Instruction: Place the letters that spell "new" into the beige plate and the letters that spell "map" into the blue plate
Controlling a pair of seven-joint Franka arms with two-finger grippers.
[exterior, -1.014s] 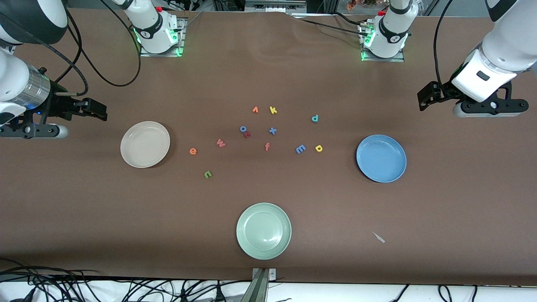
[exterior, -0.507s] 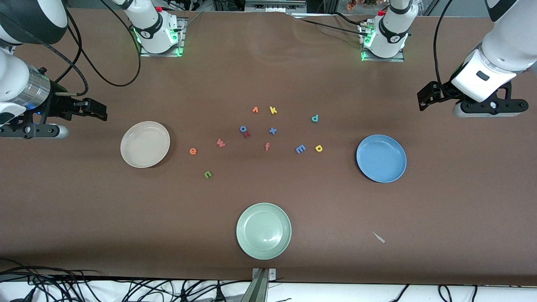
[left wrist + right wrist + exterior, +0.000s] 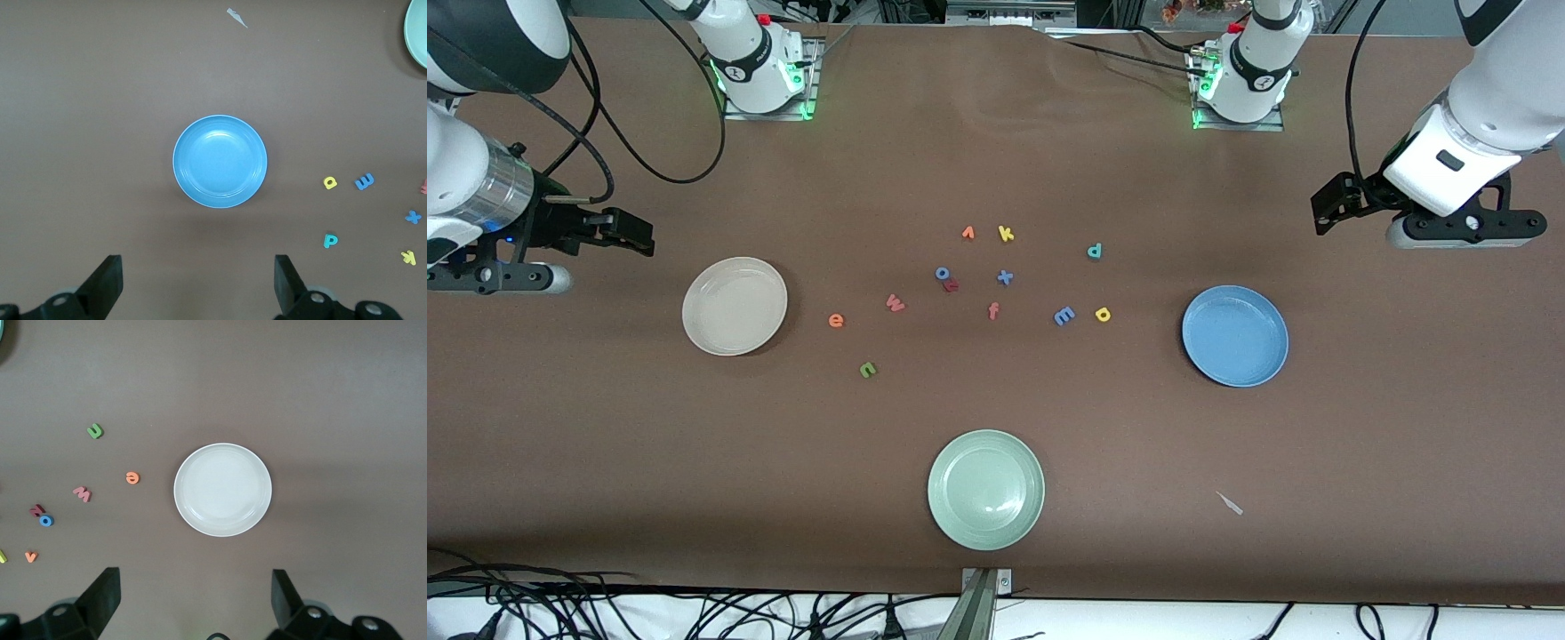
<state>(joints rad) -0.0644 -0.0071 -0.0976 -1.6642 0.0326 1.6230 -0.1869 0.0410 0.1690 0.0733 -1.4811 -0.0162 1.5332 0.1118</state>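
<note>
The beige plate (image 3: pixel 735 306) (image 3: pixel 223 489) lies toward the right arm's end and the blue plate (image 3: pixel 1235 335) (image 3: pixel 220 161) toward the left arm's end; nothing lies in either. Between them on the table lie the orange e (image 3: pixel 836 321), pinkish-red w (image 3: pixel 895 303), green n (image 3: pixel 868 370), blue m (image 3: pixel 1064 316), yellow a (image 3: pixel 1103 314) and teal p (image 3: pixel 1095 252). My right gripper (image 3: pixel 494 278) (image 3: pixel 193 577) hangs open and empty high over its end of the table. My left gripper (image 3: pixel 1465 233) (image 3: pixel 197 263) hangs the same way over its end.
A pale green plate (image 3: pixel 985 489) sits near the front edge. Other letters lie in the middle cluster: orange v (image 3: pixel 967 233), yellow k (image 3: pixel 1006 234), blue o (image 3: pixel 942 273), blue x (image 3: pixel 1005 277), salmon f (image 3: pixel 993 310). A small pale scrap (image 3: pixel 1230 503) lies nearer the camera than the blue plate.
</note>
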